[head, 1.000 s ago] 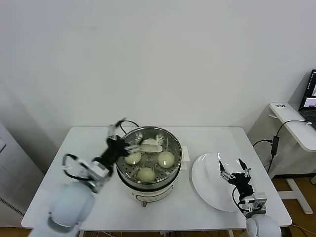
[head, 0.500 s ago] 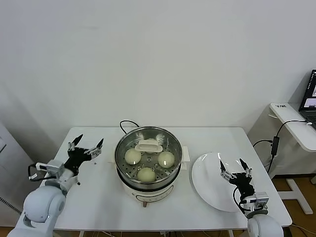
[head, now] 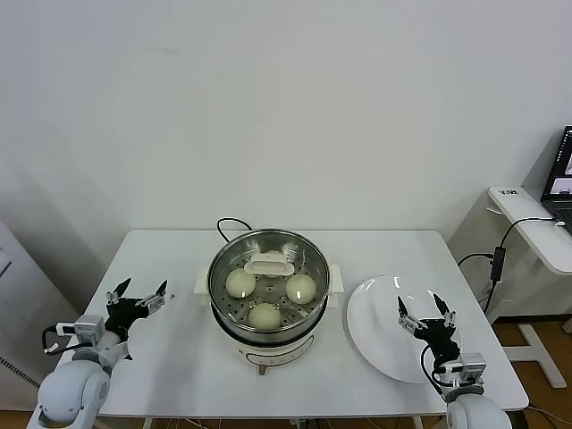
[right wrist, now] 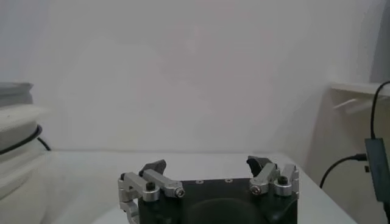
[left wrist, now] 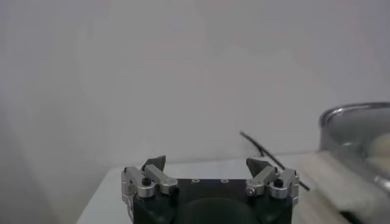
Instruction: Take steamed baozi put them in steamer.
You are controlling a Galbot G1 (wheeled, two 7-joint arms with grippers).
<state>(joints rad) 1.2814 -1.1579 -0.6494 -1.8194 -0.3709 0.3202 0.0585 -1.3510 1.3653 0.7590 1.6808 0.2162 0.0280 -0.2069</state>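
Note:
The steamer (head: 221, 327) stands mid-table on its white base. Three steamed baozi show inside it: one on the left (head: 240, 283), one on the right (head: 301, 287), one at the front (head: 264, 315). A cream handle (head: 269, 263) sits across the pot's back part; what lies under it is hidden. My left gripper (head: 136, 293) is open and empty over the table, well left of the steamer. In the left wrist view my left gripper (left wrist: 205, 163) has the steamer's rim (left wrist: 356, 112) off to one side. My right gripper (head: 427, 313) is open and empty above the white plate (head: 375, 331). It also shows in the right wrist view (right wrist: 207, 163).
The steamer's black cord (head: 231, 223) runs off behind the pot. The plate lies right of the steamer and has nothing on it. A side table (head: 536, 228) with a hanging cable stands beyond the table's right edge.
My left arm has pulled away from the steamer's left rim, back to the table's left front. The cream handle stays on the pot. The right arm has barely moved.

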